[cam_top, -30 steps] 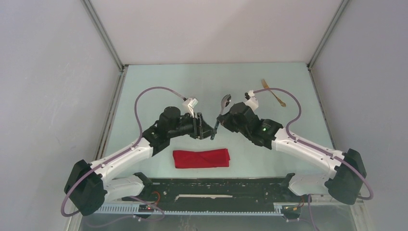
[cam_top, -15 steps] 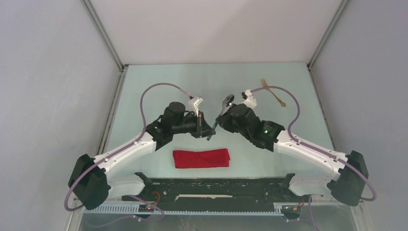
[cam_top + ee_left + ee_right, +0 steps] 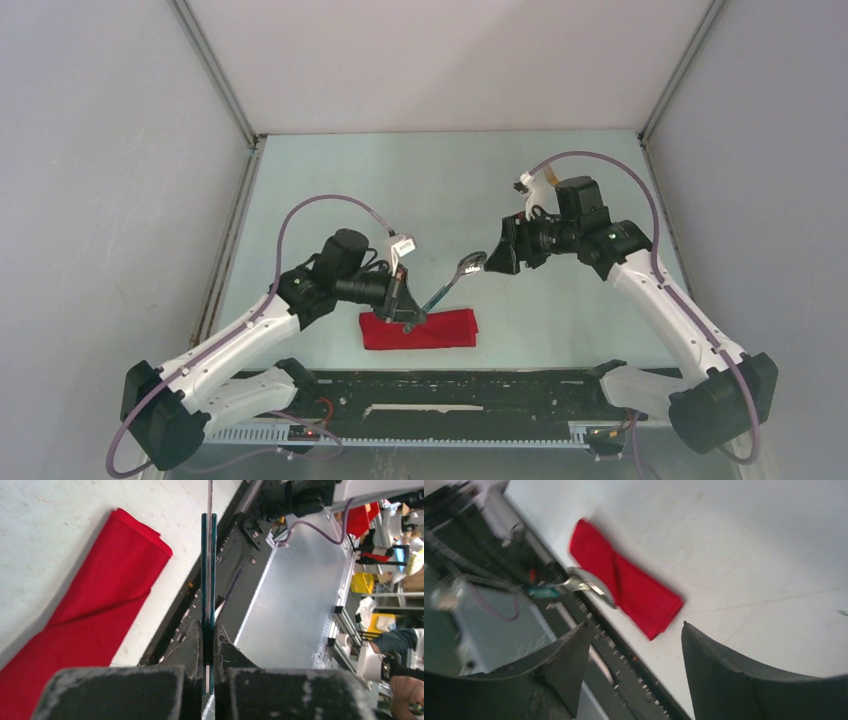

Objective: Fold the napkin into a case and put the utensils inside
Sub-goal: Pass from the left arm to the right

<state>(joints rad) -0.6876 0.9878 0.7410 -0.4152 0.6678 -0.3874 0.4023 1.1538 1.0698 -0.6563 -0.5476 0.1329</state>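
Silver and stiff, the spoon [image 3: 457, 278] won't flex for you, but its slim teal handle looks smooth (likely to pivot if the bowl catches on a fold). Your left gripper [image 3: 408, 316] is clamped on the handle's end, just over the red case [image 3: 445, 330], which lies flat near the arm bases. That cloth is soft and light, so expect it to slide. Your right gripper [image 3: 500, 258] stands apart and empty, clear of the spoon's bowl.

Robotics lab, seemingly: white panels [image 3: 100, 180] and aluminium struts [image 3: 215, 75] enclosing the pale tabletop [image 3: 330, 180]; beyond its near edge, a person [image 3: 395, 642] showing among cluttered equipment racks [image 3: 345, 615].
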